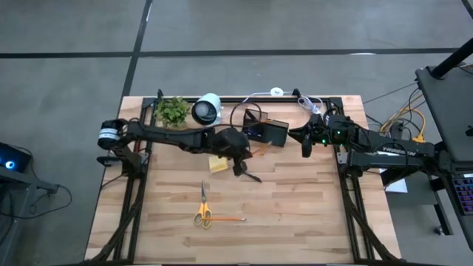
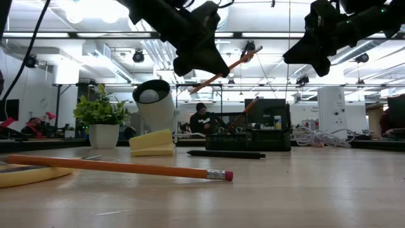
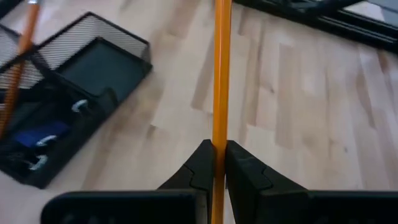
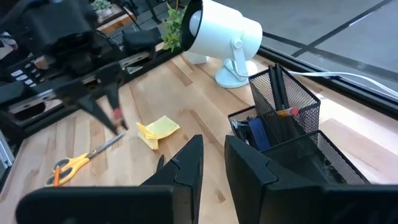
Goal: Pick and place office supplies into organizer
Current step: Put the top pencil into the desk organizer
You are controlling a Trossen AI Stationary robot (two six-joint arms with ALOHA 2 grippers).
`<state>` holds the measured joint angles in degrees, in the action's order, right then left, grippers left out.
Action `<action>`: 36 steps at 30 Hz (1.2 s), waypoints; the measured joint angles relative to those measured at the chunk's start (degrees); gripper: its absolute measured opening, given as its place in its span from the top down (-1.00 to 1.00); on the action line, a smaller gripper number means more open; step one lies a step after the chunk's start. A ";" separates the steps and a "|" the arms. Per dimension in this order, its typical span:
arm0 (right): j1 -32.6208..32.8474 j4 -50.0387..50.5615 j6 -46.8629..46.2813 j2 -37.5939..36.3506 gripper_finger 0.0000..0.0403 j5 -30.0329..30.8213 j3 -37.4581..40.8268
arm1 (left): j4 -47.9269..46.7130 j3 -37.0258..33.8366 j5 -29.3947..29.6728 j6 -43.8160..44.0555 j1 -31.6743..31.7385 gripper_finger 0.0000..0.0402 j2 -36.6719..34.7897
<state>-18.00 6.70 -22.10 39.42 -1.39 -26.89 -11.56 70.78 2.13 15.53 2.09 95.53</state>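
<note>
The biggest risk sits with the left gripper [image 3: 213, 163], whose fingers are closed tight on an orange pencil [image 3: 221, 74]. In the overhead view it hangs at the middle of the frame, just left of the black mesh organizer [image 1: 275, 134], which stands at upper centre of the table [image 1: 310, 214]. The pencil is long and pinched near its middle, so it can swing or slide in the grip as the arm carries it. From table height it points up to the right at a slant, which I judge could make it catch the mesh rim instead of dropping into the tall back section, where another pencil [image 4: 287, 112] already stands (a crowded slot leaves less room).

The next risk is the right gripper [image 4: 213, 163], waiting in the air just right of the organizer with its fingers slightly apart and nothing between them. Both arms work close to the same box, so they could brush each other, or knock the light box out of place.

Smaller hazards lie lower in the overhead frame: the yellow sticky pad [image 1: 217, 164] and a black pen [image 1: 252, 176] rest just beneath the left arm, the scissors [image 1: 203, 209] lower down, and a low pass could scatter them.

The only writing is pale lettering on the right arm [image 1: 395, 151], and it reads TROSSEN.
</note>
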 joint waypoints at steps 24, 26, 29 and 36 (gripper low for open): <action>-0.01 0.39 -0.42 -0.02 0.72 0.00 0.00 | 14.58 -0.15 0.85 -5.53 12.22 0.95 0.09; -0.02 0.39 -0.42 -0.02 0.72 0.00 0.00 | 16.29 -0.15 1.01 -5.81 12.85 0.95 0.09; 0.00 0.39 -0.40 -0.02 0.72 0.00 0.00 | 19.48 -0.15 1.44 -5.98 13.69 0.95 0.60; -0.02 0.42 -0.42 -0.02 0.72 -0.01 0.00 | 29.65 -0.19 1.43 -5.96 15.22 0.95 4.83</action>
<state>-18.02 7.11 -22.52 39.40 -1.40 -26.89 18.08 70.59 3.56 9.57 17.31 100.36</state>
